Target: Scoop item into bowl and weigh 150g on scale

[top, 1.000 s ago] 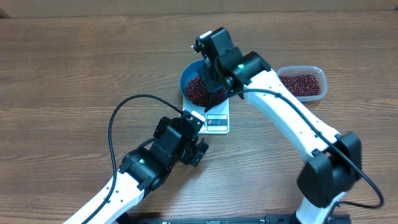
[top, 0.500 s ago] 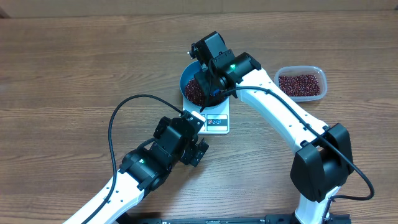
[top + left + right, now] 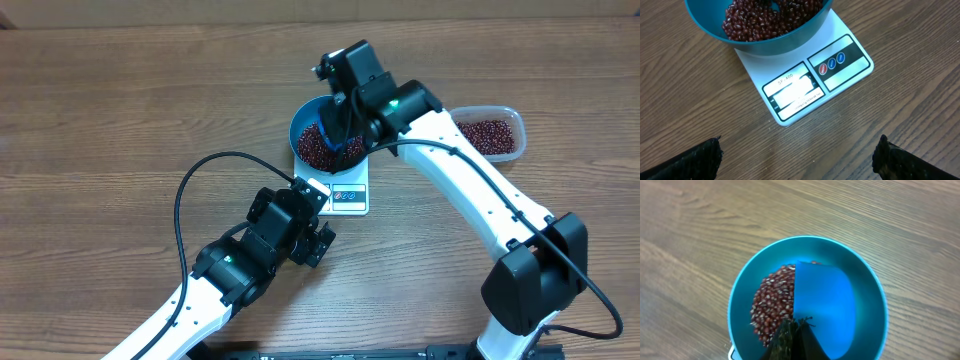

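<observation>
The beans (image 3: 771, 305) lie as a loose heap in the bright-blue bowl (image 3: 867, 305). The bowl stands on the white scale (image 3: 840, 75), near the middle of the worktop (image 3: 100, 100) and a little toward its far edge. More beans fill the clear tub (image 3: 510, 118) toward the right edge.

I'd expect grains this small, hard and smooth to roll and spill at any tilt. They can't be pinched up, so they have to ride in the blue scoop (image 3: 822, 305), taken by its handle.

The right hand (image 3: 792, 330) is clamped tight on that handle. Its arm reaches across from the right and holds the scoop over the bowl.

The left hand (image 3: 797, 157) hangs above the worktop on the near side of the scale, fingers spread wide and holding nothing. The scale's display (image 3: 792, 92) is washed out by glare, so I can't read the weight.
</observation>
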### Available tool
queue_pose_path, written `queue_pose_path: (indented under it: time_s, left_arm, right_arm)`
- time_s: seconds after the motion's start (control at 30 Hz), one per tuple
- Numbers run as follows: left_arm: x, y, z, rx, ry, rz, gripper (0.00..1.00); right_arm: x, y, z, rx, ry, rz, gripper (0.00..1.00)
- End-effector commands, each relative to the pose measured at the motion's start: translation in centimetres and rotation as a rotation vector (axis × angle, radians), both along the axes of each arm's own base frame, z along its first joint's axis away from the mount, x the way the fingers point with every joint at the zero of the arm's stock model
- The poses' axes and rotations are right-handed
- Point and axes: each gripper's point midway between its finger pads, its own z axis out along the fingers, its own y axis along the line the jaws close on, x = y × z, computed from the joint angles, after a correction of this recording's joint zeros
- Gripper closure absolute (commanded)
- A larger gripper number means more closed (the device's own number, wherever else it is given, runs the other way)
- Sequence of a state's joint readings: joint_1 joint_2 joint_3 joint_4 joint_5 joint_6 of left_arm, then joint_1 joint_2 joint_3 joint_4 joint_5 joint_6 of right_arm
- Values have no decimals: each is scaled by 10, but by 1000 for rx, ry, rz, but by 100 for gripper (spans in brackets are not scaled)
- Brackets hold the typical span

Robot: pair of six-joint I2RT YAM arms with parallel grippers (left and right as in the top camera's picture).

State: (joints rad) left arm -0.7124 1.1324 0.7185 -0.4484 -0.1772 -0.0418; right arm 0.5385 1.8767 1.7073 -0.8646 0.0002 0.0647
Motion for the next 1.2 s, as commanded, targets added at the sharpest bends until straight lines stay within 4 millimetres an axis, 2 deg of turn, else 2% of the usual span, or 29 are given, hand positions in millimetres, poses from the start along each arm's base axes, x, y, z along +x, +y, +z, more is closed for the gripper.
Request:
queue_pose_path:
  time_s: [0.0, 0.2, 0.6, 0.97, 1.17]
  left_arm:
    - [1, 5, -2, 21, -11, 0, 0]
    - [1, 5, -2, 21, -11, -1, 0]
    - [1, 5, -2, 21, -11, -1, 0]
    - [1, 5, -2, 21, -11, 0, 0]
    - [1, 5, -2, 21, -11, 0, 0]
  right_arm:
    - [0, -8, 32, 110, -9, -55, 96]
    - [-4, -16, 60, 257, 15, -42, 96]
    - [-13, -27, 90, 301, -25, -38, 96]
    - [-16, -36, 82, 255, -2, -76, 96]
    - [-18, -38, 90, 289, 1, -117, 96]
